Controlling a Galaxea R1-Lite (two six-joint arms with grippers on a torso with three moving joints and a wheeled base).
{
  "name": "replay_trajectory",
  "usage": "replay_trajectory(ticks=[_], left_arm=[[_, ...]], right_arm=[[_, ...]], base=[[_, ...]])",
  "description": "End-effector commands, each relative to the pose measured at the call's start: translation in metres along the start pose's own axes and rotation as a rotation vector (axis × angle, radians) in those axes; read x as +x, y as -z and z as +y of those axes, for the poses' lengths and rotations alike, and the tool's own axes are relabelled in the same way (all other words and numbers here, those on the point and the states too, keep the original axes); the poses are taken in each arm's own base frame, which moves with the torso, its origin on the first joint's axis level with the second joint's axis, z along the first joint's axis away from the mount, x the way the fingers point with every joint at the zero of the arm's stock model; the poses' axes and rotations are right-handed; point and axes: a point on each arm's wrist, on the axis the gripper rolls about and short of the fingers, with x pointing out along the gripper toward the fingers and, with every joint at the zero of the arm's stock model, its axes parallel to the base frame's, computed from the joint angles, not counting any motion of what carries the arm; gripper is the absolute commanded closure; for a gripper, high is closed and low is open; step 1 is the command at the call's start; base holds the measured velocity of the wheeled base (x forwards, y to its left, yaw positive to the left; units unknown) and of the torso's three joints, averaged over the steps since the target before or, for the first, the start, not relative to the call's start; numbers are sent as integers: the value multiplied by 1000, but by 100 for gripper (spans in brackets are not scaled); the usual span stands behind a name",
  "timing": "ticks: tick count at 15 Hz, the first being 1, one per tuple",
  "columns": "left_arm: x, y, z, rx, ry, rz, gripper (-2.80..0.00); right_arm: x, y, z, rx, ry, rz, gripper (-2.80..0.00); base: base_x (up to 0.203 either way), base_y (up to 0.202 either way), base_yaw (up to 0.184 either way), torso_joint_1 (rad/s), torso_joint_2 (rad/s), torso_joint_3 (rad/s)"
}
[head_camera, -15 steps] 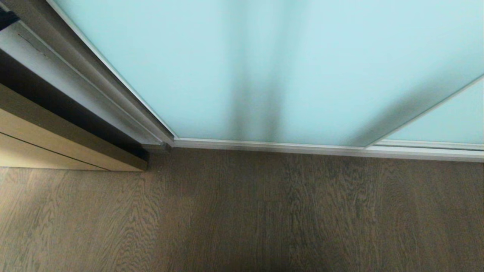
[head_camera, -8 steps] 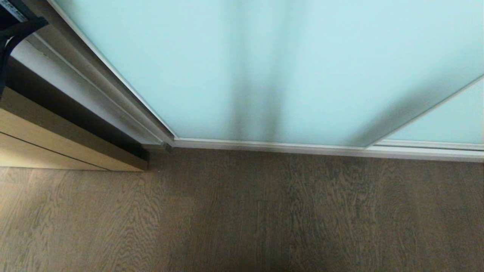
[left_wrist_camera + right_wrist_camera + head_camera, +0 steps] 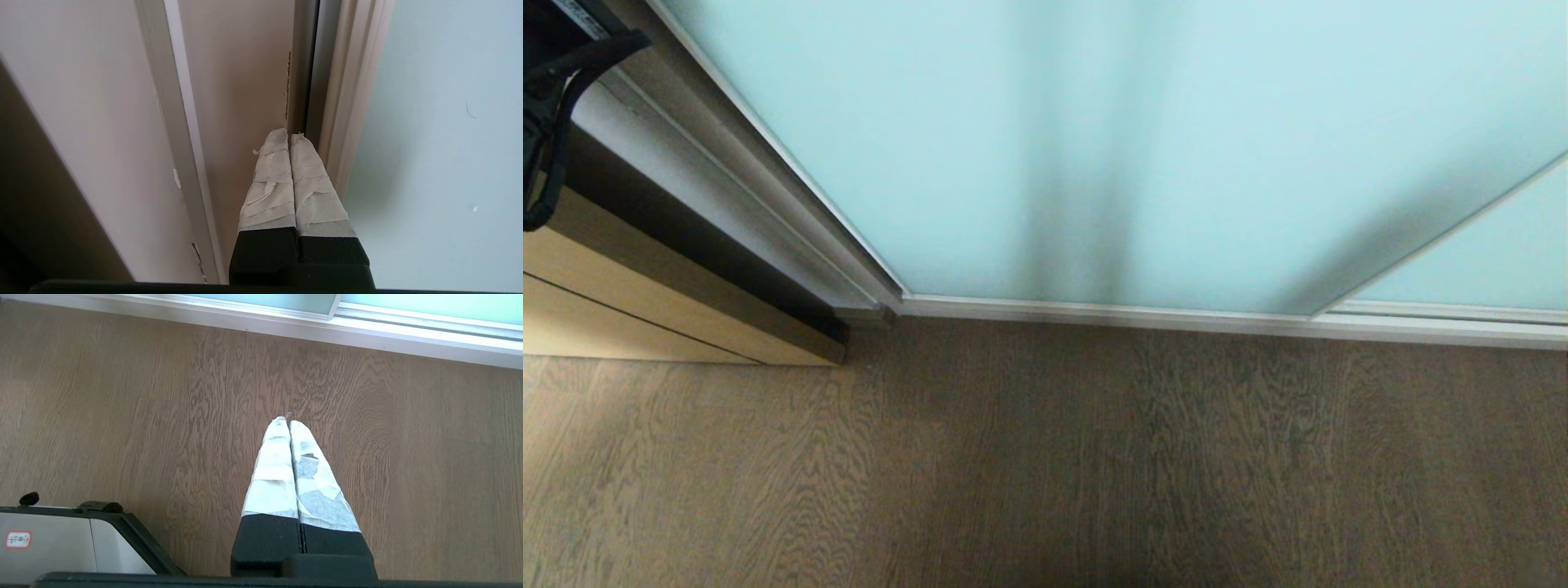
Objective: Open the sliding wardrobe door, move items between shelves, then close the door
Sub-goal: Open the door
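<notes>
**Left claw pressed shut at the edge of the closed wardrobe door**

My left claw (image 3: pixel 289 134) has its taped fingers (image 3: pixel 271 179) pinched flat together with nothing between them. Its tips sit at the narrow dark gap between the beige side panel (image 3: pixel 241 81) and the pale metal frame (image 3: pixel 351 81) of the sliding wardrobe door (image 3: pixel 441 143); I cannot tell whether they actually touch either surface. From the head camera I only catch the arm's black cabling (image 3: pixel 547 122) at the upper left corner, up beside the wardrobe's side frame.

My right claw (image 3: pixel 289 420) is likewise closed on nothing, its taped fingers (image 3: pixel 273 469) meeting along their length. It hangs over the wood-grain floor (image 3: pixel 122 396), pointing toward the silver bottom track (image 3: pixel 367 332) of the wardrobe, well short of it. A corner of the robot's grey base (image 3: pixel 61 539) shows beside it.

Nearest to me in the head view is the grey-brown floor (image 3: pixel 1045 457). Beyond it runs the silver bottom rail (image 3: pixel 1135 314), and above that the frosted blue-green door (image 3: pixel 1094 139) fills the view, closed against the left side frame. A second glass panel (image 3: pixel 1486 261) overlaps behind it at the right. To the left stands a tan wooden panel (image 3: pixel 645 318). The cushion and shelves are hidden behind the glass.
</notes>
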Motion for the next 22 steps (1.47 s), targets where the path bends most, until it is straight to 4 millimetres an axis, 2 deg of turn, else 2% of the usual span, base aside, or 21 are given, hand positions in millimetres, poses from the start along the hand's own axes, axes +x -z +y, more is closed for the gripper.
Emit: replay_trajectory(ticks=[1, 6, 11, 14, 19, 22], left_arm=[[-3, 2, -8, -10, 21, 15, 0], [-6, 1, -12, -17, 31, 18, 0], [3, 8, -15, -19, 33, 17, 0], [6, 10, -25, -40, 59, 17, 0], [12, 27, -38, -53, 89, 42, 0], [18, 29, -53, -89, 120, 27, 0]], right_arm=[[0, 0, 0, 0, 0, -2, 0], [0, 0, 0, 0, 0, -2, 0], [0, 0, 0, 0, 0, -1, 0], [0, 0, 0, 0, 0, -2, 0], [0, 0, 0, 0, 0, -2, 0], [0, 0, 0, 0, 0, -2, 0]], base=[[0, 0, 0, 0, 0, 0], [0, 0, 0, 0, 0, 0], [0, 0, 0, 0, 0, 0], [0, 0, 0, 0, 0, 0], [0, 0, 0, 0, 0, 0], [0, 0, 0, 0, 0, 0]])
